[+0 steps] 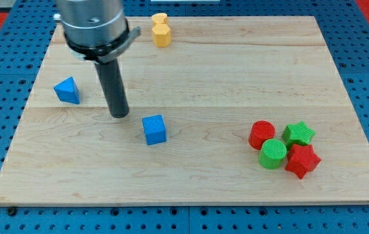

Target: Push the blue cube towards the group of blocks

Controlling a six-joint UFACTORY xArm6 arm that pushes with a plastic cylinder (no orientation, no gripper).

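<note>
Near the board's middle, slightly toward the view's left, sits the blue cube [154,129], matte and ridged. Just up-left of it, close but apart, my tip [119,114] rests on the pale wooden board [204,65]; it is a bare dark rod, holding nothing. Well apart at the view's lower right cluster the red cylinder [261,134], green cylinder [273,153], green star [299,134] and red star [302,160]. No writing shows.
</note>
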